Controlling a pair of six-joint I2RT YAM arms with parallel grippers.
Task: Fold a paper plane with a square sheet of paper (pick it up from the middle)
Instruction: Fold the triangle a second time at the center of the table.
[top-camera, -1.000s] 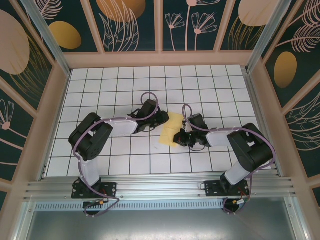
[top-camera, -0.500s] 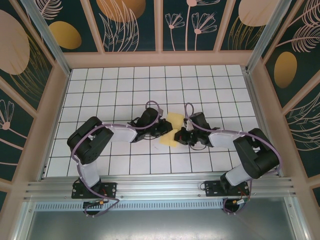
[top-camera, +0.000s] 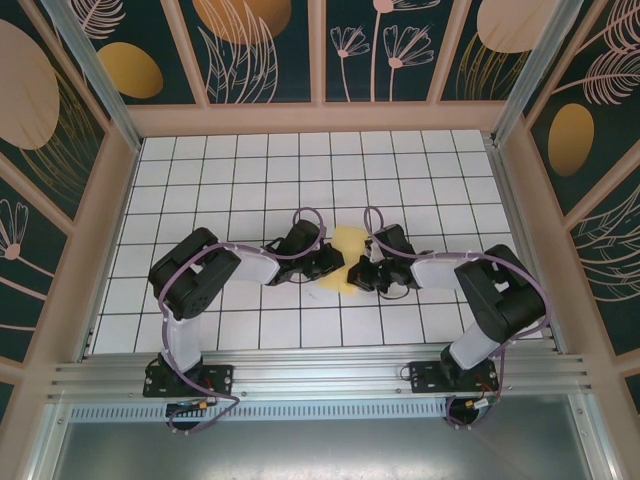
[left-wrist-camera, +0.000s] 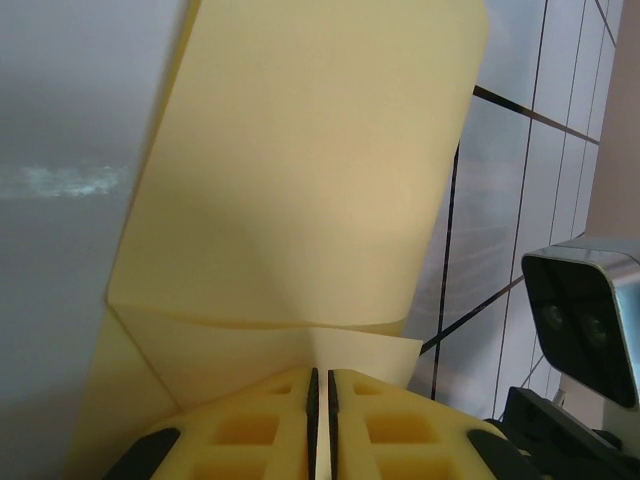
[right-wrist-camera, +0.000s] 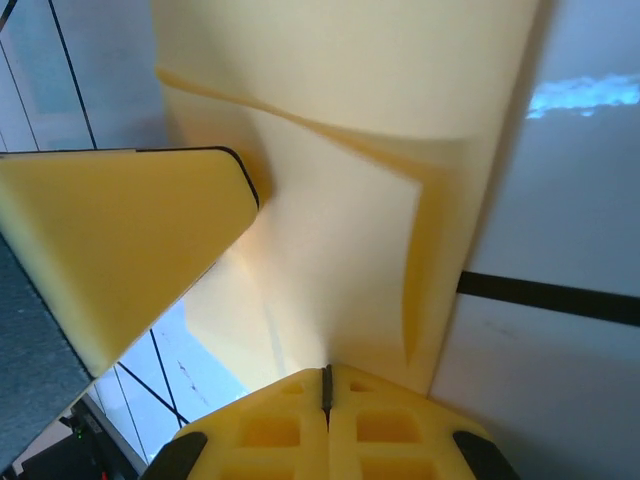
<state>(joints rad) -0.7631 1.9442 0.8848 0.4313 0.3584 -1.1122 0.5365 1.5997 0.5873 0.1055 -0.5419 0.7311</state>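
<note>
You are in the middle of a fold, not yet near any dart shape. The left pincer (top-camera: 328, 265) and right pincer (top-camera: 362, 272) face each other tip to tip, with the square sheet of paper (top-camera: 348, 243) folded between them. The left pincer (left-wrist-camera: 320, 375) is pressed to a hairline slit with the paper (left-wrist-camera: 300, 180) running into it, so it pinches the sheet. A cross crease lies just ahead of its tips, and a flap rises beyond. The right pincer (right-wrist-camera: 326, 372) is pressed fully together, and the sheet (right-wrist-camera: 350, 250) seems nipped at its seam. Next, I judge, one side must anchor while the other carries its edge over and flattens the crease. Pulling apart could tear thin paper. From above, the arms cover only parts of the sheet. Its corners are cut off up close, so you cannot tell how many layers each grip holds, or whether the paper touches the tiled table (top-camera: 250, 180).
</note>
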